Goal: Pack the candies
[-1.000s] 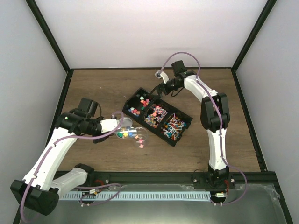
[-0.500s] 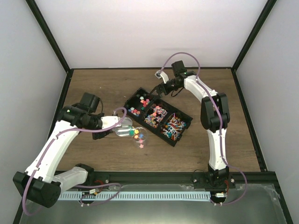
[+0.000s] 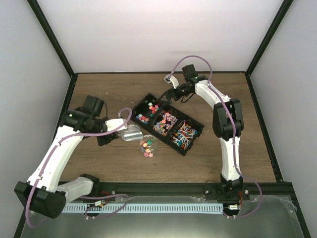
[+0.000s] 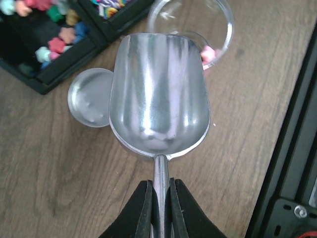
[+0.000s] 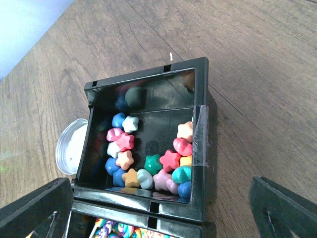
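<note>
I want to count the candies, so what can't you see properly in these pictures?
- Left wrist view: the scoop covers most of the jar, hiding most of its candies.
- Top view: candies in the jar are too small to count.
- Right wrist view: the bottom edge cuts off most of the tray.

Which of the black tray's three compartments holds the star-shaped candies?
The end compartment beside the round lid: loose star-shaped candies lie in it, while the middle one holds striped swirl sweets and the far one lollipops.
</note>
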Available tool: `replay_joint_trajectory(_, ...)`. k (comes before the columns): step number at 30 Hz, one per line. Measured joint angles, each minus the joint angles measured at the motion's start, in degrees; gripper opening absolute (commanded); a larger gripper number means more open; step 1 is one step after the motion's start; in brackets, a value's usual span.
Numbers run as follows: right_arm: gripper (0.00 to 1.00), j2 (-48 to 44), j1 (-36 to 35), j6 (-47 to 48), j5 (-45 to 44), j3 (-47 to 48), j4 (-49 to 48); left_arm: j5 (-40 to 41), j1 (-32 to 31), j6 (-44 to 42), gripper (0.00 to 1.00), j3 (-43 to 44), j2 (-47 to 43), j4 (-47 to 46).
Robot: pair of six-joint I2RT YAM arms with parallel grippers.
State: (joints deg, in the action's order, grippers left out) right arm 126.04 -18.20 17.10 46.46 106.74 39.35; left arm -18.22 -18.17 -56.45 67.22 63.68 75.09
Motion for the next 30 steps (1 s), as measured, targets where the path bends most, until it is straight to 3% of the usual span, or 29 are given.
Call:
replay_joint_trajectory(6,0.99,0.0,0.0,0.0,-0.1,0.0,0.0,-0.6,3.0,8.8,0.04,6.2,5.3,-3.1)
replay_joint_trajectory(13,0.94,0.0,0.0,0.3,-1.8,-0.7,0.3,2.9,3.3,19.1,0.04,14.3,19.1,-6.8)
replay_joint_trajectory(20,0.88,0.0,0.6,1.7,-3.0,-4.9,2.5,6.8,2.3,23.2,0.04,18.2,28.8,-8.0)
replay_joint_trajectory(30,0.77,-0.1,2.7,4.9,-3.8,-6.5,4.3,10.1,-3.1,25.4,0.04,19.6,34.8,-9.2)
